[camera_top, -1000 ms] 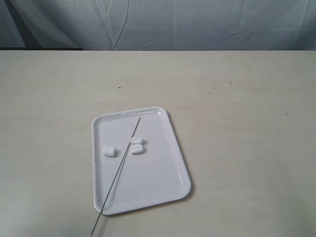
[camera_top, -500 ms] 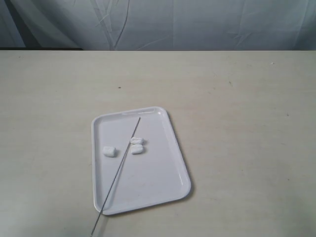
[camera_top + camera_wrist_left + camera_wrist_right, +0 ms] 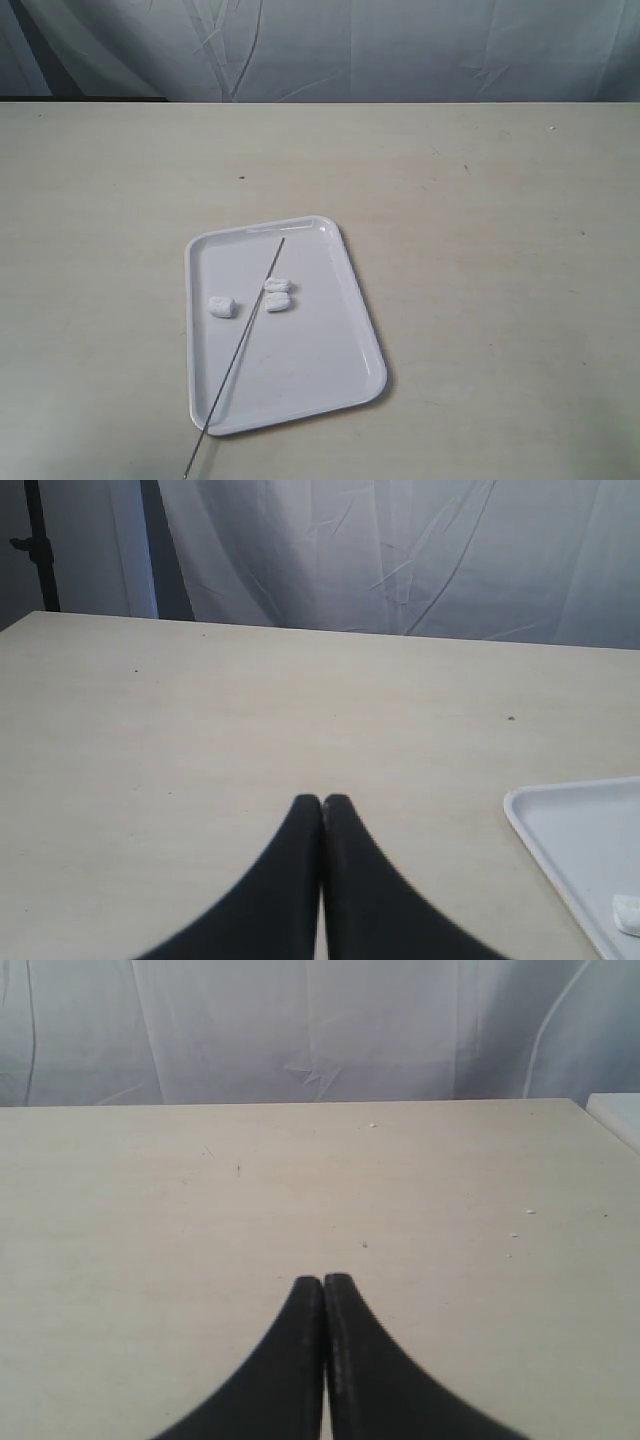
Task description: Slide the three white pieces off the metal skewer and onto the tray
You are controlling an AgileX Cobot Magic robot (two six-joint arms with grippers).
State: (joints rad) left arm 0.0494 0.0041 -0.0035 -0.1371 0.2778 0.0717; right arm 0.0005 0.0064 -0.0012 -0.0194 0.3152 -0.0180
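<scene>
The glossy white tray point(image 3: 330, 380) lies on the table in the exterior view. Three white pieces rest loose on it: one point(image 3: 221, 306) left of the skewer, and a pair point(image 3: 278, 286) point(image 3: 278, 302) one behind the other right of it. The thin metal skewer point(image 3: 243, 338) lies diagonally across the tray, its lower end past the tray's near rim. Neither arm shows in the exterior view. My left gripper point(image 3: 322, 799) is shut on nothing above bare table, with the tray's corner point(image 3: 540, 815) and one white piece point(image 3: 628, 913) at the edge of its view. My right gripper point(image 3: 323, 1279) is shut and holds nothing.
The beige table point(image 3: 480, 220) stretches around the tray on all sides. A wrinkled pale curtain point(image 3: 400, 50) hangs behind the table's far edge. A dark stand pole point(image 3: 40, 550) shows in the left wrist view.
</scene>
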